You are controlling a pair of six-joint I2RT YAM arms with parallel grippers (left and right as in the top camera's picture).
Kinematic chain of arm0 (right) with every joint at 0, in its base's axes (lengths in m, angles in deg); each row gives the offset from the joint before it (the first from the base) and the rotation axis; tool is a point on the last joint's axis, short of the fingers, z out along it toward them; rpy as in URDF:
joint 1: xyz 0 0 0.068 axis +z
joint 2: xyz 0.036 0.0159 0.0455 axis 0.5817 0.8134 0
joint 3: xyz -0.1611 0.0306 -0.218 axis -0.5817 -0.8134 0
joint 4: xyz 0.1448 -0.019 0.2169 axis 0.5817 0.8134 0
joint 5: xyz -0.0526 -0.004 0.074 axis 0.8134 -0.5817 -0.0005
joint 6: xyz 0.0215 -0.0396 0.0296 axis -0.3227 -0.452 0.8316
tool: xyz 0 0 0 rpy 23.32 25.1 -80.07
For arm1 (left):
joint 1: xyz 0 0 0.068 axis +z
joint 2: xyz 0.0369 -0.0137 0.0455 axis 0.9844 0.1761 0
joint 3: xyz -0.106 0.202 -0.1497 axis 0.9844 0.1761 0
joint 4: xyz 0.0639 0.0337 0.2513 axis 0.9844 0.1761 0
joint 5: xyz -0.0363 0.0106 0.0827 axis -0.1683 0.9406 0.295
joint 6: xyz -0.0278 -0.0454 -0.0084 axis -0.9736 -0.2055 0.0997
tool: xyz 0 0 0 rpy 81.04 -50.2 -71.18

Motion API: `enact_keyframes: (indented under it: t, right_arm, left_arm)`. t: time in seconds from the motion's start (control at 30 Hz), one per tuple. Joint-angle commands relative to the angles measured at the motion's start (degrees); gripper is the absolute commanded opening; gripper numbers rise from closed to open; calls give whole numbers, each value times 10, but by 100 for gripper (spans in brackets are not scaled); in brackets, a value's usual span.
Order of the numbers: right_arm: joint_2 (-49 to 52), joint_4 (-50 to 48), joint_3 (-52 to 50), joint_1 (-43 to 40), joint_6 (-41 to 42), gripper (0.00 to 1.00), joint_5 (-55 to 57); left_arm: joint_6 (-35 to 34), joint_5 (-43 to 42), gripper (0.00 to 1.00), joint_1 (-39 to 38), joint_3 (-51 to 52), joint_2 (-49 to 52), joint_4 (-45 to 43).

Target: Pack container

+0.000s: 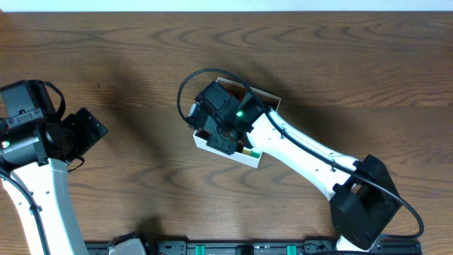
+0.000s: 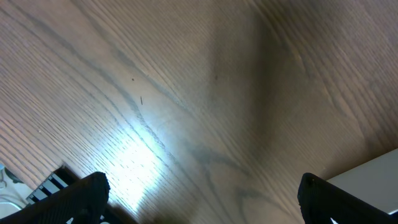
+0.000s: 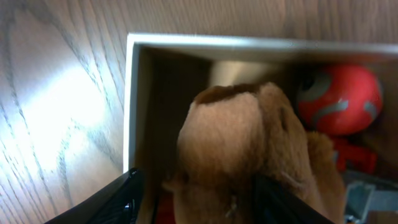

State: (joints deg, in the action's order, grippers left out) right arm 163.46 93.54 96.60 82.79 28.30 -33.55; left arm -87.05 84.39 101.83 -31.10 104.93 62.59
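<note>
The container (image 1: 212, 146) is a small white-walled cardboard box with a brown inside, at the table's middle. In the right wrist view its white rim (image 3: 132, 99) frames the toys. My right gripper (image 1: 225, 134) hangs over the box, its fingers (image 3: 199, 202) part open around a brown plush toy (image 3: 242, 137) that sits inside the box's walls. A red toy with grey markings (image 3: 339, 96) lies in the box's far corner. My left gripper (image 1: 95, 131) is open and empty over bare wood at the far left; its fingers (image 2: 202, 199) are spread wide.
The table is dark wood grain (image 2: 186, 93). A white surface (image 2: 373, 174) shows at the lower right corner of the left wrist view. The right arm's white link (image 1: 304, 156) runs from the box toward its black base (image 1: 364, 205) at the front right.
</note>
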Motion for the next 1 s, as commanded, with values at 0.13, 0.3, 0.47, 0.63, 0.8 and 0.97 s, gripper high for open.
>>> enact_keyframes:
  t: [0.13, 0.3, 0.47, 0.63, 0.8, 0.97]
  right_arm:
    - [24, 25, 44, 5, 10, 54, -2]
    - [22, 36, 60, 5, 10, 49, -2]
    - [4, 34, 68, 4, 14, 49, 16]
    - [-27, 35, 68, -5, 47, 45, 50]
    - [-29, 51, 66, -30, 92, 1, 50]
    - [-27, 56, 63, -51, 107, 1, 43]
  left_arm:
    - [1, 2, 98, 2, -12, -2, 2]
    - [1, 2, 98, 2, -12, -2, 2]
    - [1, 2, 98, 2, -12, -2, 2]
    - [1, 2, 98, 2, -12, -2, 2]
    - [1, 2, 98, 2, -12, -2, 2]
    - [1, 2, 98, 2, -12, -2, 2]
